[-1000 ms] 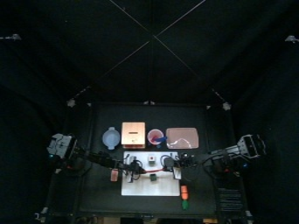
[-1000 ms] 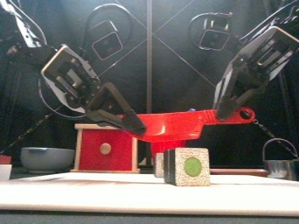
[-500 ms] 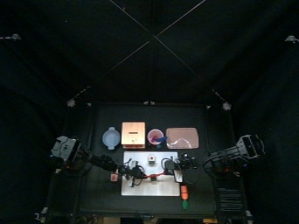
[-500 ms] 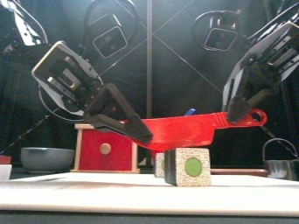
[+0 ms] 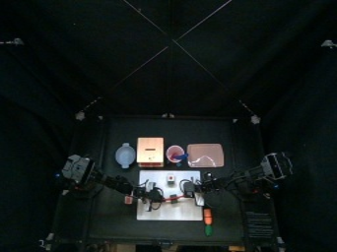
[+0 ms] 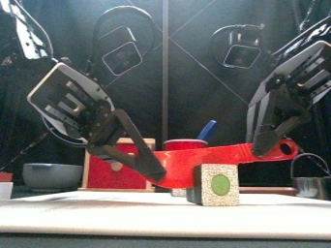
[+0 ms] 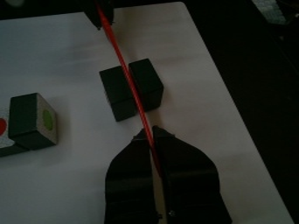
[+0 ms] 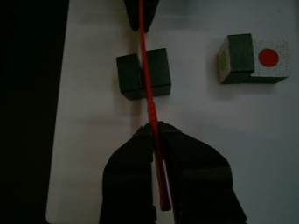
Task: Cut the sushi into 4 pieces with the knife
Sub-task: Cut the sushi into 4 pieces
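the red knife [image 7: 110,35] is held at both ends. the left gripper [image 7: 149,138] has its jaws pressed together on one end, and the right gripper [image 8: 149,131] has its jaws pinched on the handle end. this two-point hold probably serves to keep the thin blade level and stiff, so that it cannot twist when you press down.

the blade lies across the middle of a dark green sushi block [image 7: 147,83], at a right angle to its long side. this placement suggests a cut into two equal halves. in the front view the blade reaches below the top of the near piece. the block below it is already parted in two.

two cut pieces lie apart from the block, clear of the blade's path. one piece shows a green centre [image 6: 218,186]. the other piece shows a red centre [image 8: 254,59]. with the block parted in two, there are four parts on the board.

all sushi parts rest on the white cutting board [image 5: 178,200], which lies at the front of the black table. the board gives a flat surface, but the block is loose on it and may slide under a slanted push.

behind the board stand, in a row:
- a blue-grey bowl [image 6: 52,175]
- a wooden box [image 6: 116,165] with a red drawer front
- a red cup [image 5: 175,153]
- a pink tray [image 5: 207,155]

black curtains close the booth on all other sides.
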